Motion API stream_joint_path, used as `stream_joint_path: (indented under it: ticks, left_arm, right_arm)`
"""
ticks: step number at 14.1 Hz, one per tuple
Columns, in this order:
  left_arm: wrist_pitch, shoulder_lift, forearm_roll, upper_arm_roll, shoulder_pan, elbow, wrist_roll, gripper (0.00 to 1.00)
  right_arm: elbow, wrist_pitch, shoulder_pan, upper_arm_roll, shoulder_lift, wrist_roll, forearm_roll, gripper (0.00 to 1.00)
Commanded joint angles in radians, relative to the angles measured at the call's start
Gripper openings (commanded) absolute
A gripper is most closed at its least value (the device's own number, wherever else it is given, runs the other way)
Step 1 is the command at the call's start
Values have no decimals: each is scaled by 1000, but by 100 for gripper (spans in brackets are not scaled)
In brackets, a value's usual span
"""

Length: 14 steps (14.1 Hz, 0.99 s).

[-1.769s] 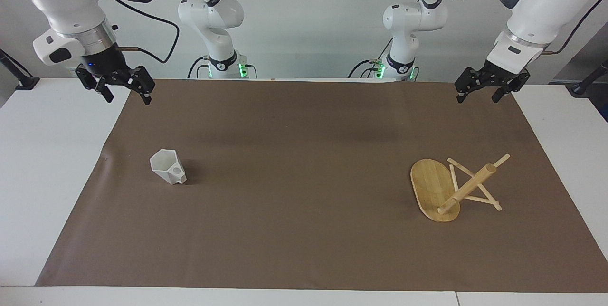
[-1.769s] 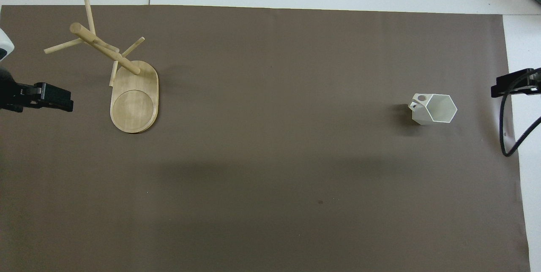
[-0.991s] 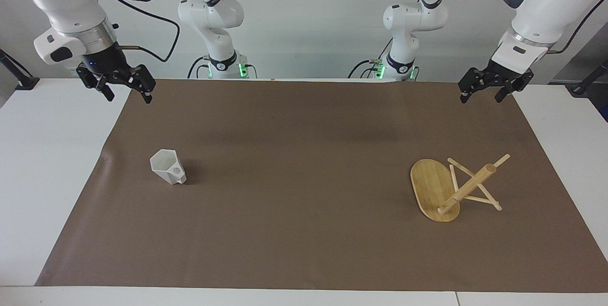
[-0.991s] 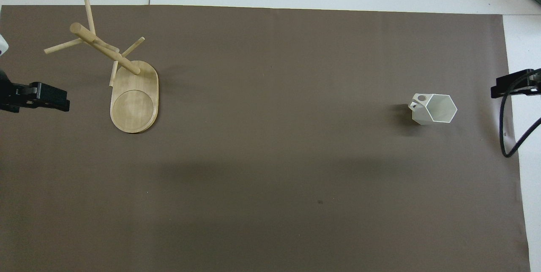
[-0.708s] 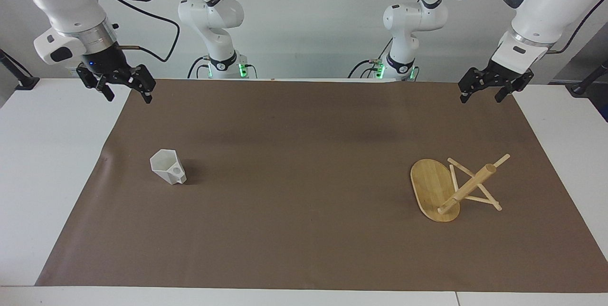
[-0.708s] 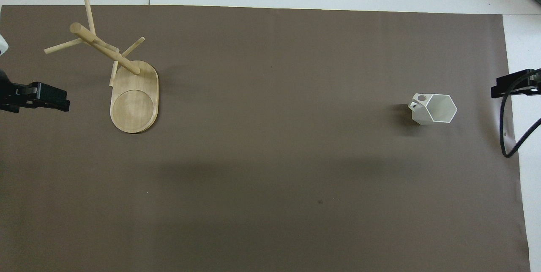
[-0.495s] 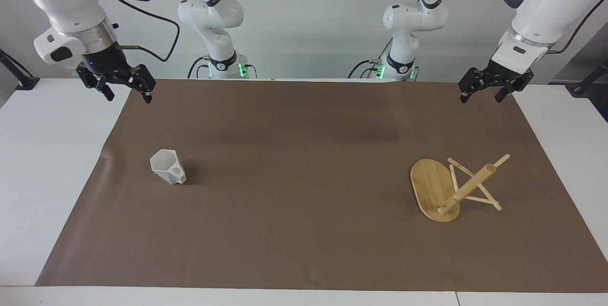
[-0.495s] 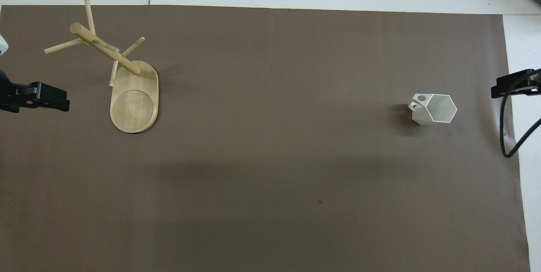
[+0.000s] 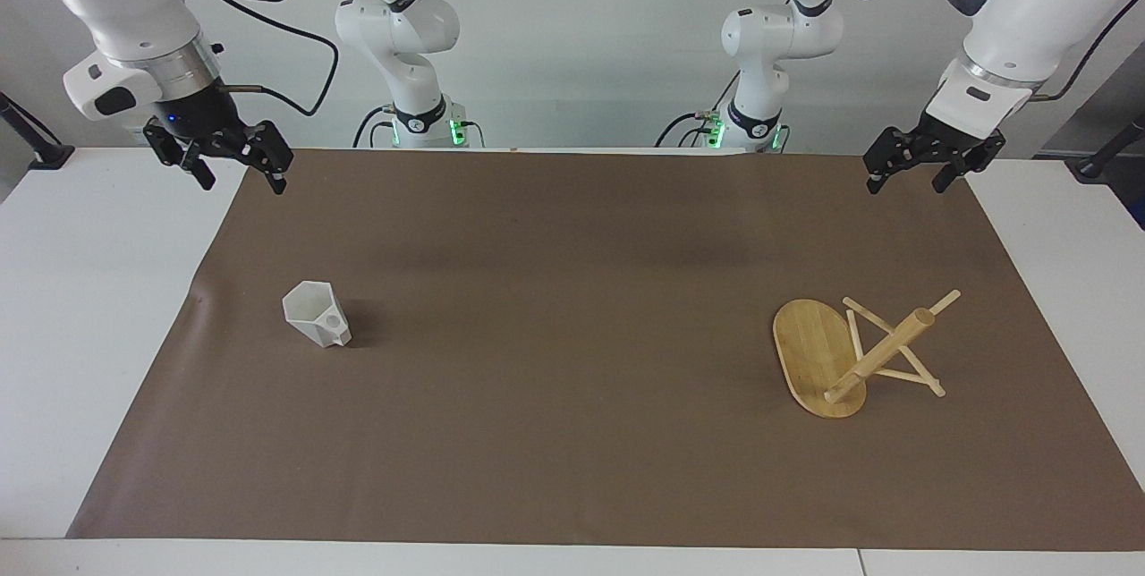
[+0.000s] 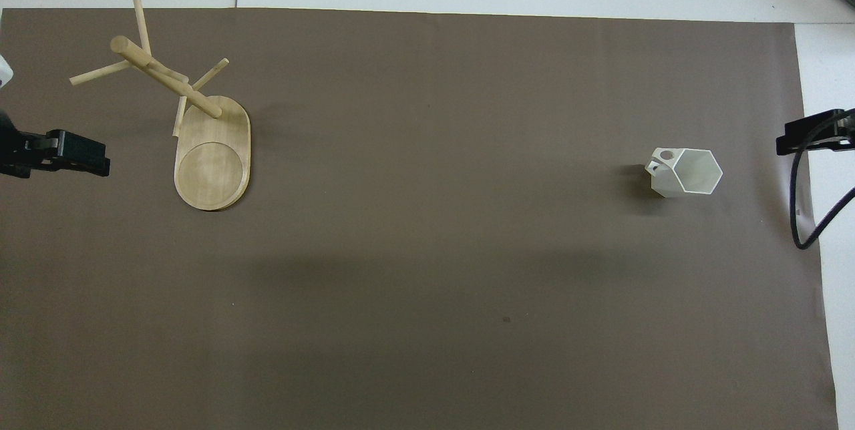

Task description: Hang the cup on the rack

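right gripper (image 9: 235, 172): up over the mat (image 9: 572, 227) edge at its own end, fingers spread, holding nothing

left gripper (image 9: 918, 172): same deal at its end, spread and empty, looks parked

cup (image 9: 316, 313): upright on the mat toward the right arm's end, nothing in it as far as I can see

rack (image 9: 854, 352): toward the left arm's end, well apart from the cup, no cup on it

risk: that faceted wall could twist in a pinch; a thin peg means the tab hole could easily miss
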Motion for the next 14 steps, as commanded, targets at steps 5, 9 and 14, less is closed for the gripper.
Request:
stream_joint_path:
  ticks: [5,9,14]
  left_arm:
    - [-3,-19,19,5,-3,-18,8,100]
    - [-3,-19,19,5,-3,-17,8,100]
    - [-3,-19,19,5,-3,-17,8,100]
  right_arm:
    - [-39,29,-2,-6,-23,19,11,100]
    - [-76,52,-4,-6,-23,33,11,100]
    - [-316,314,-10,-6,-26,200,12,100]
